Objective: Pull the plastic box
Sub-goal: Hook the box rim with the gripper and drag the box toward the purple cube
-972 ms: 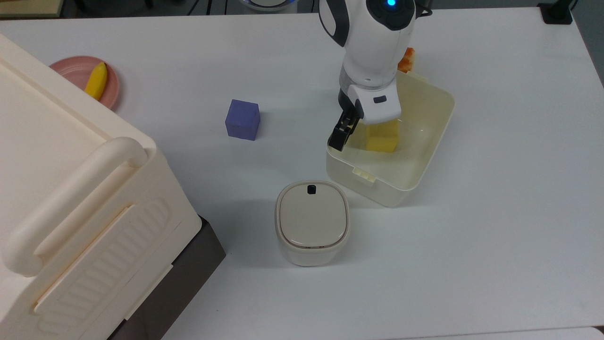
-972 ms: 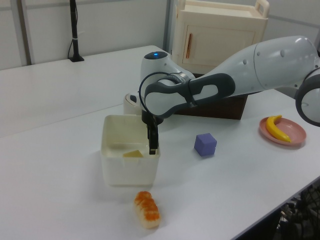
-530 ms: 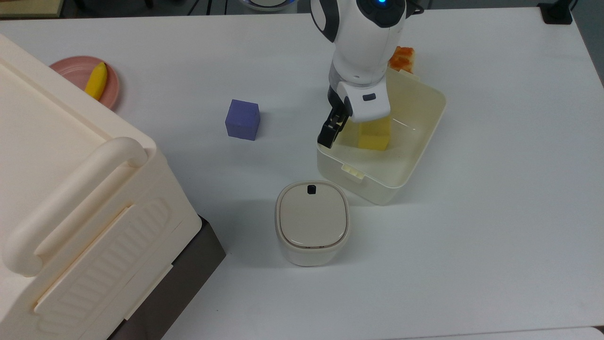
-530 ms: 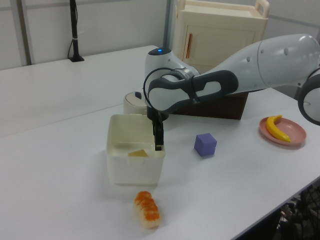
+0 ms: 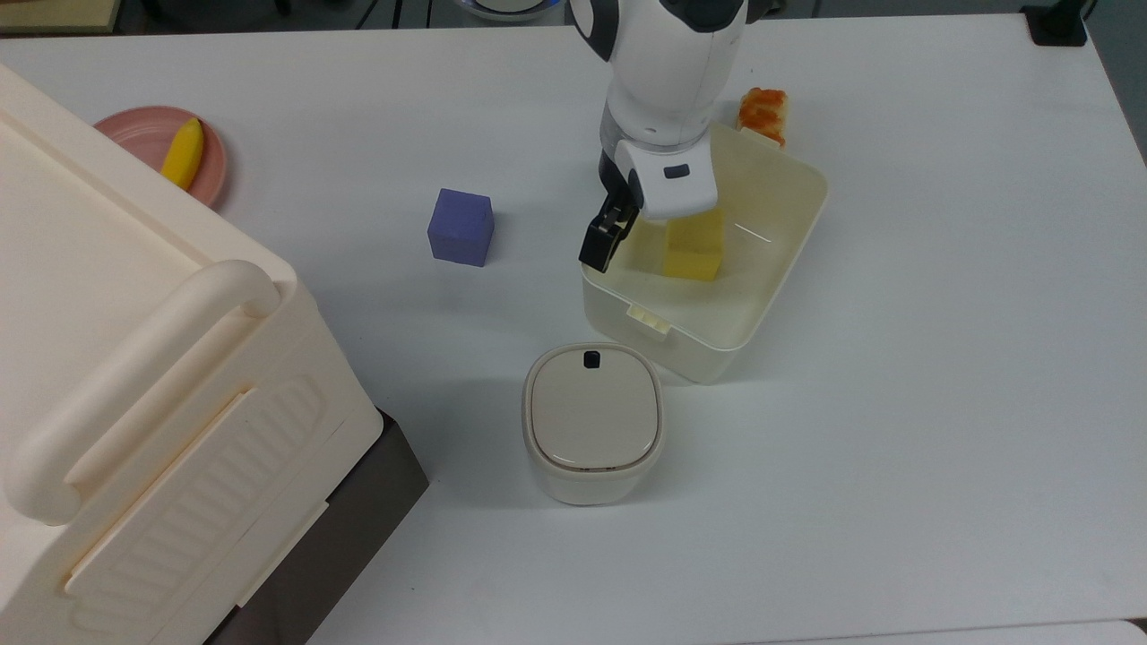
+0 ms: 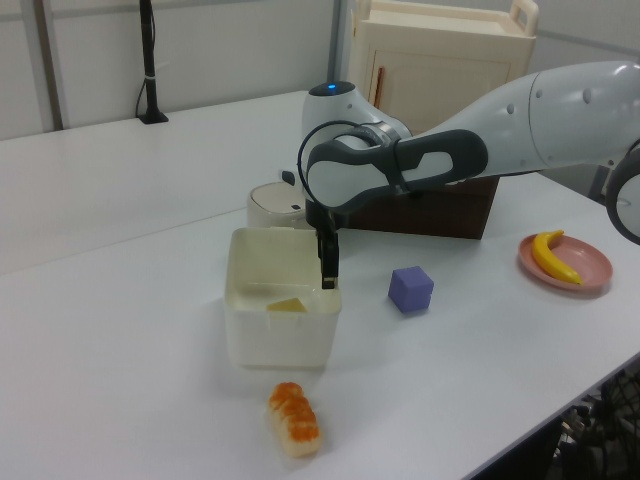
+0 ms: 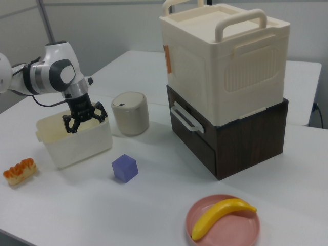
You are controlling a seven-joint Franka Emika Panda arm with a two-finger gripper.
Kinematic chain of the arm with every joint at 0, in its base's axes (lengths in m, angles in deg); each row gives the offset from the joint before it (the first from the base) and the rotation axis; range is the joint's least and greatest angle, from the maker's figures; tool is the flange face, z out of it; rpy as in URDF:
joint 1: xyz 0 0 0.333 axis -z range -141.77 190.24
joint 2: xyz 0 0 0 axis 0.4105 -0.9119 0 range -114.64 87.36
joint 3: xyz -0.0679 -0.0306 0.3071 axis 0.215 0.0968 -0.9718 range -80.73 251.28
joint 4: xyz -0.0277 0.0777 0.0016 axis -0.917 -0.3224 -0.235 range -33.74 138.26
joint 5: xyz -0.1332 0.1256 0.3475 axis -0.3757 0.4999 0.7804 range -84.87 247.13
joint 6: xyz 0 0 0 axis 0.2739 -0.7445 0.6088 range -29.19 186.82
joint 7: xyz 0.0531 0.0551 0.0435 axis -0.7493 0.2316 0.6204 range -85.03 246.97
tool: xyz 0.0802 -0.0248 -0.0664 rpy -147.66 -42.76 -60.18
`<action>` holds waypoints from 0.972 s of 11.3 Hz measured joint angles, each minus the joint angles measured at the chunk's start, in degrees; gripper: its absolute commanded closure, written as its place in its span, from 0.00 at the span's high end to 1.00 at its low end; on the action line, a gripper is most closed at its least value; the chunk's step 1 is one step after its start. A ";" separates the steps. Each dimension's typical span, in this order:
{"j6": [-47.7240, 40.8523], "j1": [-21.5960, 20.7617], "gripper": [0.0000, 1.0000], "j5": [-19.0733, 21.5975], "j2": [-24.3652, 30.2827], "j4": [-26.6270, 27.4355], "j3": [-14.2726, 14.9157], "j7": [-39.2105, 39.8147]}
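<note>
in the top view, from left: the purple cube (image 5: 461, 227), then the gripper (image 5: 627, 235), its fingers spread apart along the left wall of the plastic box (image 5: 771, 269), which stands just behind the small lidded bin (image 5: 592, 421).

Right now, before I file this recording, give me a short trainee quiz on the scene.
1. True or false: the plastic box has a yellow block inside it.
2. Where is the end effector? A) at the plastic box's wall on the side facing the purple cube; B) above the grey-lidded bin; C) over the plate.
3. What lies on the pink plate?

Key: 1 true. 2 A; its fingers are open along that wall. 3 a banana.
</note>
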 measured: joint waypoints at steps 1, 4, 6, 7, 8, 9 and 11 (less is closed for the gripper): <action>-0.09 0.00 1.00 0.00 0.07 0.02 0.27 0.35; -0.11 -0.01 1.00 0.00 0.07 0.08 1.09 0.97; -0.11 0.00 1.00 0.00 0.09 0.09 1.31 1.08; -0.17 0.02 1.00 0.00 0.32 0.08 1.61 0.66; -0.75 0.03 1.00 0.07 0.89 0.05 1.89 -1.07; -1.25 0.02 1.00 0.09 1.73 -0.10 1.95 -3.83; -1.37 -0.35 1.00 0.19 3.60 -0.45 1.87 -9.99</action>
